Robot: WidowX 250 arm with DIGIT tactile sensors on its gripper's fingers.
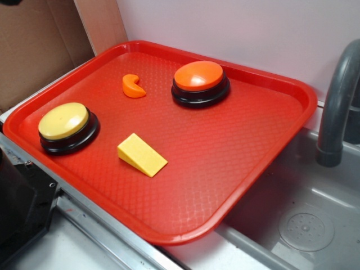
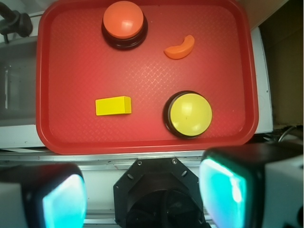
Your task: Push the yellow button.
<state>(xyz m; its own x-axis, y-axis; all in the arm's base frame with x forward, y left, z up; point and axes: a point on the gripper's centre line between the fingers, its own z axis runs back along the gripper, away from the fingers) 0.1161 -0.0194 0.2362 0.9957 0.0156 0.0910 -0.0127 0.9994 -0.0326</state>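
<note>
Exterior: red tray (image 1: 270, 169) holding yellow button (image 1: 63, 121) near its left edge, orange button (image 1: 198, 76), yellow wedge (image 1: 142, 154), orange crescent (image 1: 133, 86). Wrist: gripper (image 2: 142, 190) high above, fingers (image 2: 223, 187) wide apart, yellow button (image 2: 190, 114) toward the tray's near edge, untouched

I find no writing, label, brand, number or sign that I can read in either view. The tops of the yellow button (image 1: 63, 121) and the orange button (image 1: 198, 76) are plain, and so are the faces of the wedge (image 1: 142, 154) and the tray (image 1: 185, 169). My own pads (image 2: 223, 190) show only a teal sheen, no markings.
</note>
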